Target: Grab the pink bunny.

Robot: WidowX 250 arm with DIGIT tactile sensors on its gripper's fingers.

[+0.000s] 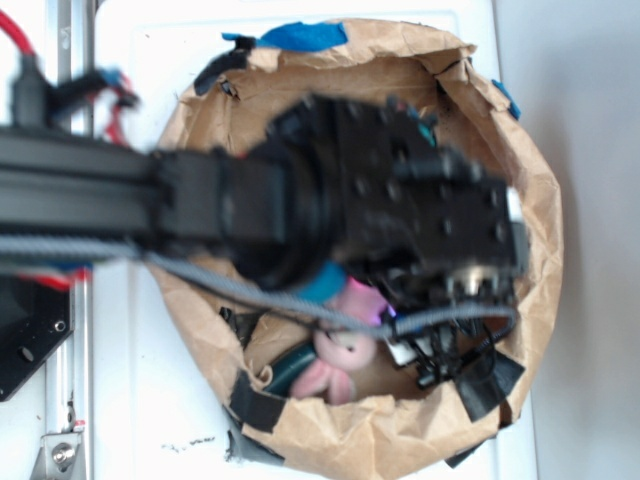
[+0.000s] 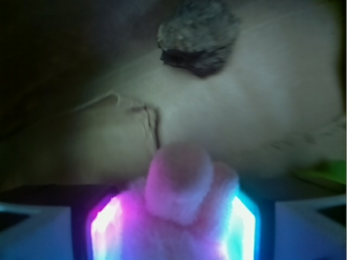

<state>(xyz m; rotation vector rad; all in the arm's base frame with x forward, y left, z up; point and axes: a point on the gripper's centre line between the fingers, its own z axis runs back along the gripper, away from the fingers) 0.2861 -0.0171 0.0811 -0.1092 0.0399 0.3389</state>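
On my wrist view the tool (image 2: 173, 227) is pinching the pink bunny (image 2: 181, 208) between its lit fingers (image 2: 105, 227). From outside, I see the bunny inside the brown paper bag (image 1: 540, 230) on the white bench (image 1: 150, 410), under the arm (image 1: 330, 190).

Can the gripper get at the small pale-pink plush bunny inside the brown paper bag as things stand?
Probably yes: in the wrist view the pink bunny already sits between the glowing fingers of the gripper, nothing between them. Whether they actually clamp it cannot be told.
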